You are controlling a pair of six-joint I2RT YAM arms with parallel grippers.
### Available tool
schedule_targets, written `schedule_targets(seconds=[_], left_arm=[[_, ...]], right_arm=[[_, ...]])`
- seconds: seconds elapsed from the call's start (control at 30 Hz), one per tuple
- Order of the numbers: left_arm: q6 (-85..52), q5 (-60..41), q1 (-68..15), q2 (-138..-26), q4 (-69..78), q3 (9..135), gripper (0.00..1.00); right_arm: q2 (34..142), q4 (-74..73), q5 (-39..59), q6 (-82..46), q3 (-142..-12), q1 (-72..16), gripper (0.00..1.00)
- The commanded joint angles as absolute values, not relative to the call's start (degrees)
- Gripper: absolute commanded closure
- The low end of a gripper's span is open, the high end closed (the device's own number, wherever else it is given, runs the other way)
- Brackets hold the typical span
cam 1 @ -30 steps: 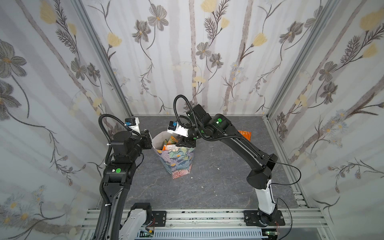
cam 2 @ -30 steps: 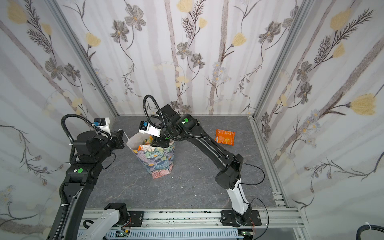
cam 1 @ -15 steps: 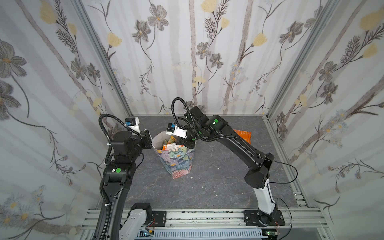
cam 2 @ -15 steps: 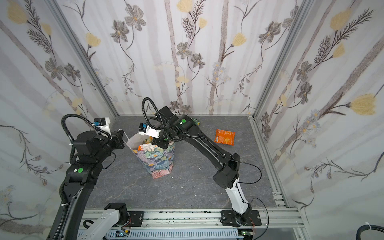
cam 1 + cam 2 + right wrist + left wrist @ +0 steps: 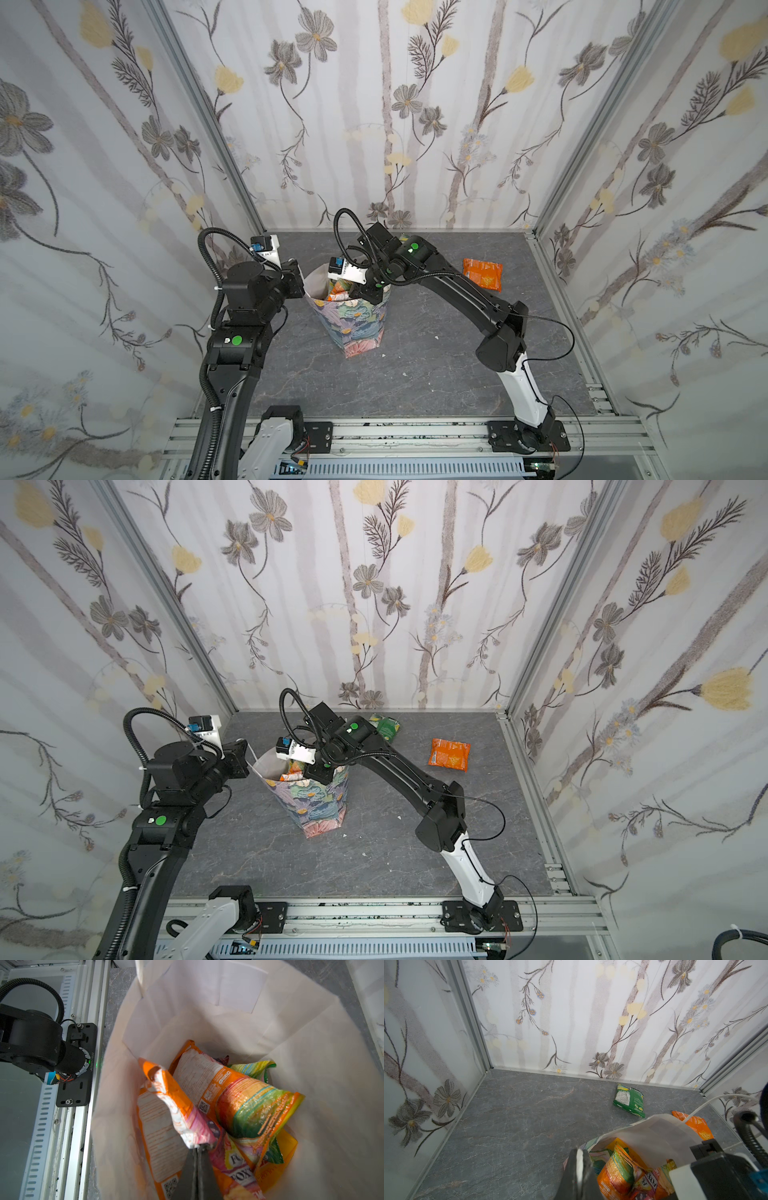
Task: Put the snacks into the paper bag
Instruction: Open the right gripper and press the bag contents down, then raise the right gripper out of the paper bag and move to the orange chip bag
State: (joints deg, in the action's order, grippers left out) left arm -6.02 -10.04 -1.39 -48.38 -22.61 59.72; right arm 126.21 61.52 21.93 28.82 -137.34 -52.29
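1. In both top views the paper bag (image 5: pixel 357 324) (image 5: pixel 320 808) stood upright on the grey table (image 5: pixel 415 374), a little left of the middle, with its mouth open. The left gripper (image 5: pixel 300 282) sat at the bag's left rim. The right gripper (image 5: pixel 365 295) reached across from the right and pointed down into the mouth, where the snacks (image 5: pixel 337 291) showed orange.
2. Also in both top views, an orange packet (image 5: pixel 483 273) (image 5: pixel 450 754) lay flat on the table at the far right, well apart from the bag. In a top view a green packet (image 5: pixel 388 726) lay by the far wall (image 5: pixel 415 625), partly hidden behind the right arm (image 5: pixel 399 771).
3. In the left wrist view the left gripper (image 5: pixel 579 1152) had its jaws pressed together on a white cord handle of the bag, with a strip of it showing between the fingers (image 5: pixel 571 1167). The bag (image 5: pixel 643 1136) was white inside, and a thin cord handle (image 5: pixel 716 1099) arched over its far rim. The snacks (image 5: pixel 618 1172) lay inside. Beyond the bag the green packet (image 5: pixel 630 1101) rested on the table near the far wall, and the orange packet (image 5: pixel 695 1126) was half hidden by the bag's far rim.
4. In the right wrist view the right gripper (image 5: pixel 201 1150) was inside the bag (image 5: pixel 311 1064), its jaws fully together with no gap. Its tips touched the corner of a curled packet (image 5: pixel 176 1109), orange and white, that leaned toward the bag's wall. Whether that corner was pinched could not be told. The other snacks (image 5: pixel 249 1109) were piled beside it, one of them lettered FOX'S.
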Motion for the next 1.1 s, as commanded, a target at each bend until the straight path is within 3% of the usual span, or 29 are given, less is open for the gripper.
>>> schedule_targets(seconds=[0.0, 0.1, 0.23, 0.3, 0.5, 0.6, 0.7, 0.87, 1.07], left_arm=[[-5.32, -9.18, -1.31, -48.33, -19.56, 60.18, 1.00], [-5.32, -9.05, -1.32, -48.19, -19.61, 60.28, 1.00], [-5.20, -8.55, -1.28, -48.11, -19.61, 60.21, 1.00], [-5.19, -8.31, -1.25, -48.01, -19.51, 60.11, 1.00], [-5.45, -8.02, -1.32, -47.97, -19.17, 60.29, 1.00], [-5.83, -7.75, -1.25, -47.65, -18.98, 60.46, 1.00], [-5.89, -7.73, -1.24, -47.58, -19.15, 60.97, 1.00], [-5.21, -7.15, -1.29, -48.46, -19.86, 62.42, 1.00], [-5.20, -6.94, -1.24, -48.80, -19.69, 62.01, 1.00]], right_arm=[[125.24, 63.93, 21.72, 28.92, -137.94, -52.78, 0.89], [121.87, 59.07, 20.75, 27.77, -138.00, -52.76, 0.72], [115.65, 49.06, 19.21, 24.45, -137.31, -52.78, 0.67], [112.43, 43.66, 16.94, 22.41, -135.42, -52.66, 0.58], [98.80, 27.16, 3.54, 13.66, -120.04, -50.59, 0.57], [87.59, 14.85, -1.81, 6.43, -103.86, -47.45, 0.54], [77.92, 5.14, -3.33, -1.09, -87.65, -39.40, 0.52], [68.19, 2.60, -2.00, -11.90, -71.93, -25.55, 0.49], [65.71, 0.43, 5.45, -19.00, -57.19, -9.75, 0.43]])
